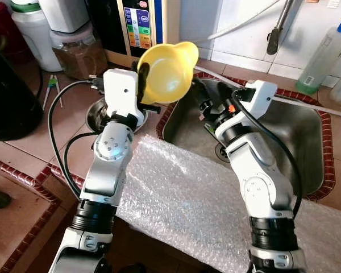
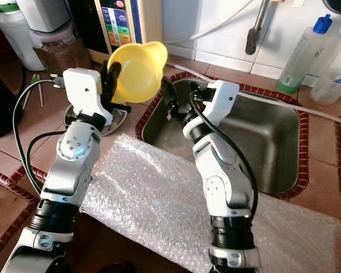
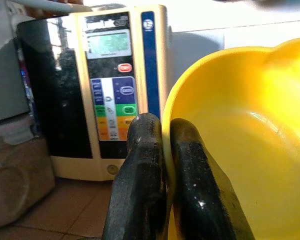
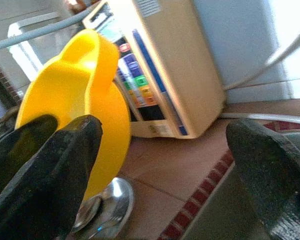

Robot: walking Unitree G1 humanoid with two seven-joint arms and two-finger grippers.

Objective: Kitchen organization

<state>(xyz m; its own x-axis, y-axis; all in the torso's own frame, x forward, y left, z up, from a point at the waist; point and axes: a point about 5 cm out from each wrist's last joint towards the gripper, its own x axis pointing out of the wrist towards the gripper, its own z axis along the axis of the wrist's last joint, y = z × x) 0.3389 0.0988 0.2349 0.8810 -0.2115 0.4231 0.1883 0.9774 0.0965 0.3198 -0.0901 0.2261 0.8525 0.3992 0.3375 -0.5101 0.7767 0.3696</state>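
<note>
A yellow plastic bowl (image 1: 169,73) with a pouring lip is held up in the air above the counter, just left of the steel sink (image 1: 298,133). My left gripper (image 1: 143,78) is shut on its rim; in the left wrist view both black fingers (image 3: 140,170) pinch the yellow wall (image 3: 240,150). My right gripper (image 1: 206,101) stands open over the sink's rear left corner, close beside the bowl and not touching it. In the right wrist view the yellow bowl (image 4: 75,95) sits just past one finger (image 4: 55,170).
A sheet of bubble wrap (image 1: 176,193) lies over the counter's front edge. A small steel bowl (image 1: 95,115) sits on the tiles under my left arm. A water appliance (image 1: 137,25), jars (image 1: 79,51), a faucet (image 1: 278,25) and a spray bottle (image 1: 325,54) line the back wall.
</note>
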